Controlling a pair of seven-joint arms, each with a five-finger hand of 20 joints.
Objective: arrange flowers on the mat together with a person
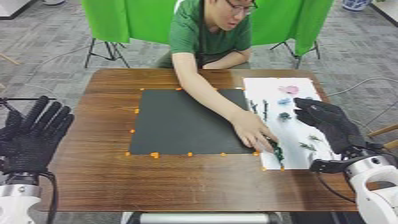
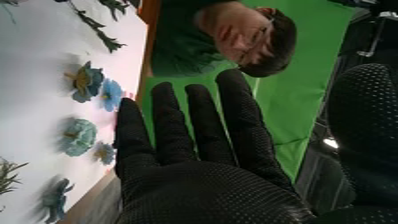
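On white paper (image 1: 264, 85), five bluish flowers (image 2: 80, 136), one pink flower (image 1: 289, 90), one person's hand (image 1: 250, 128)

Reference: white sheet (image 1: 265, 84). Black mat (image 1: 182, 120): 1, left of it. Table (image 1: 89, 185): 1, beneath it. Pink flower (image 1: 289, 89): 1, on it. Blue to teal flowers (image 2: 78, 136): 5, on it. Leafy stems (image 1: 307, 146): at least 5, on it; exact total unclear. Orange marks (image 1: 155, 155): at least 10, mostly left of it. Robot hands: 2, left hand (image 1: 34, 131) well left of it, right hand (image 1: 329, 120) at its right side.
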